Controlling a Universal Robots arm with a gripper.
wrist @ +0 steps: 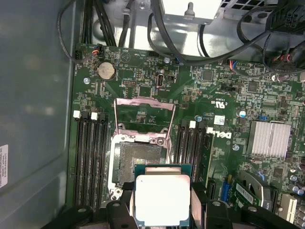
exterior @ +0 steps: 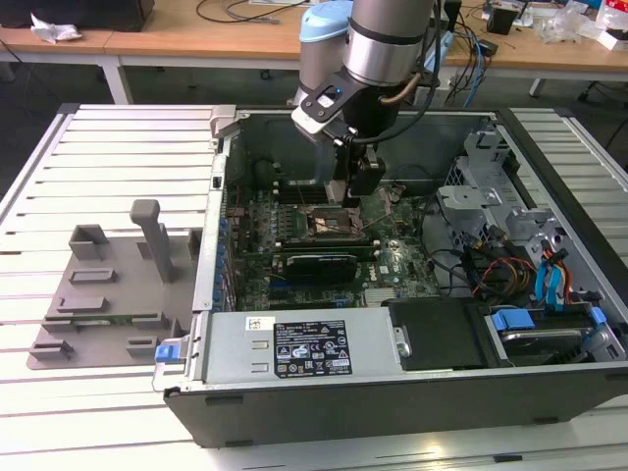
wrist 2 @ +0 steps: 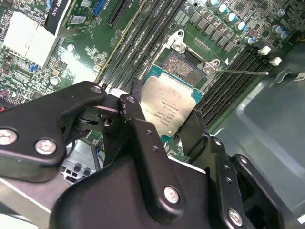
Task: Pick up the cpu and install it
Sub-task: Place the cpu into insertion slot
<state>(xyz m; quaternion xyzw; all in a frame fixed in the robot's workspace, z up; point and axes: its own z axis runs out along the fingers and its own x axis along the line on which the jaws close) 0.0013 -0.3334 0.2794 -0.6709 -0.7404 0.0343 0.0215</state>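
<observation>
**Fixture** [exterior: 108,294]: the exterior view's left. Grey matt plastic, flat base w/ upright posts & slotted blocks. Small blue clip [exterior: 169,350] at its near right corner.

**Worktop** [exterior: 118,137]: white ribbed panels, long parallel slats. Carries fixture & case.

**PC case** [exterior: 392,412]: centre to right. Dark sheet metal, rectangular, lying flat w/ side open.

**PSU** [exterior: 294,343]: grey metal box w/ label, along near wall.

**Motherboard** [exterior: 392,260]: green PCB, densely populated. Finned silver heatsink [wrist: 269,138] & coin cell [wrist: 106,71] in the first wrist view.

**Socket** [exterior: 329,224]: square, metal-framed, open. In the first wrist view its load plate [wrist: 143,114] is hinged up, w/ black memory slots [wrist: 88,157] on either side.

**Arm** [exterior: 383,39]: silver & pale blue, glossy, reaching down into case at centre.

**Gripper** [exterior: 361,179]: black, matt, bolted linkages. Closed part-way, gripping the chip. In the second wrist view the fingers [wrist 2: 143,138] press on opposite edges of it.

**Cpu** [wrist 2: 167,102]: thin square, brushed silver-grey lid on green substrate. Held level in gripper, above board & beside the open socket, not seated. In the first wrist view [wrist: 162,198] it overlaps the socket's edge.

**Drive bay** [exterior: 549,324]: the exterior view's right. Bare metal cage, blue plastic tabs, orange & blue cables.

**Room**: wooden desks [exterior: 196,39] on far side, cables strewn on top. Dark floor below.
</observation>
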